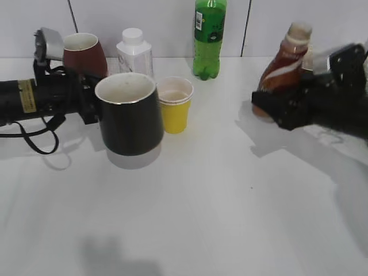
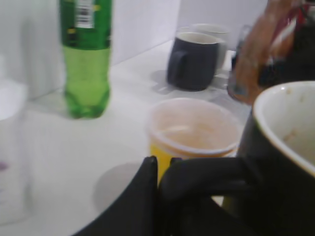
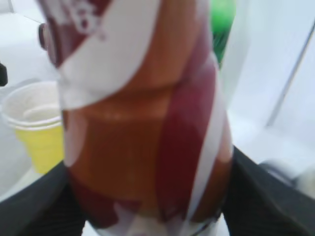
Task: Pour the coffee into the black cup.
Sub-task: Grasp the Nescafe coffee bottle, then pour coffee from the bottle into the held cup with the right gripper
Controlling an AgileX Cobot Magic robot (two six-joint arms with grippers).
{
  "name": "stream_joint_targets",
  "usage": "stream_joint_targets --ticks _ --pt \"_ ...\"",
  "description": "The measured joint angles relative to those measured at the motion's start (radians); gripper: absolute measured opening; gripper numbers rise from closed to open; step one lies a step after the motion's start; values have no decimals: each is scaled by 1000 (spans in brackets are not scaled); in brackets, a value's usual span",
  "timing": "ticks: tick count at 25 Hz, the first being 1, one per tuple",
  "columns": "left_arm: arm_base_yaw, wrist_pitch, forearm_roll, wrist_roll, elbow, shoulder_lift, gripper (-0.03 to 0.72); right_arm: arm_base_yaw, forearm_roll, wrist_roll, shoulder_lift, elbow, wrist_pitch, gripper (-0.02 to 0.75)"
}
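The black cup (image 1: 130, 115) is glossy with a white inside and sits left of centre, lifted slightly off the table. My left gripper (image 1: 92, 103) is shut on its loop handle (image 2: 206, 174); the cup's rim shows at the right of the left wrist view (image 2: 283, 128). The brown coffee bottle (image 1: 282, 66) with a white swirl label is at the right, tilted slightly. My right gripper (image 1: 276, 106) is shut around its lower body. The bottle fills the right wrist view (image 3: 142, 123), with the jaws at both sides (image 3: 147, 216).
A yellow paper cup (image 1: 175, 104) stands just right of the black cup. A maroon mug (image 1: 83, 53), a clear bottle (image 1: 134, 52) and a green soda bottle (image 1: 209, 37) stand along the back wall. A dark grey mug (image 2: 193, 59) shows in the left wrist view.
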Motion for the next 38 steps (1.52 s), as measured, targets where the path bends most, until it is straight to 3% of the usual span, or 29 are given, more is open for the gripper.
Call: stream_joint_targets --ticks 7,12,20,25,38 --pt "-118 -3 -28 0 -47 0 39 15 -44 -50 -243 0 144 549" --pt "-222 21 -35 0 -114 0 39 71 -50 -196 -349 1 261 549" --pt "-353 92 -45 1 -170 0 38 78 -81 -424 -419 -12 314 547" --pt "-392 120 -120 1 -174 0 38 78 -116 -498 -422 -17 314 547" --pt "-463 192 -156 1 -176 0 38 78 -125 -940 -422 -17 314 547"
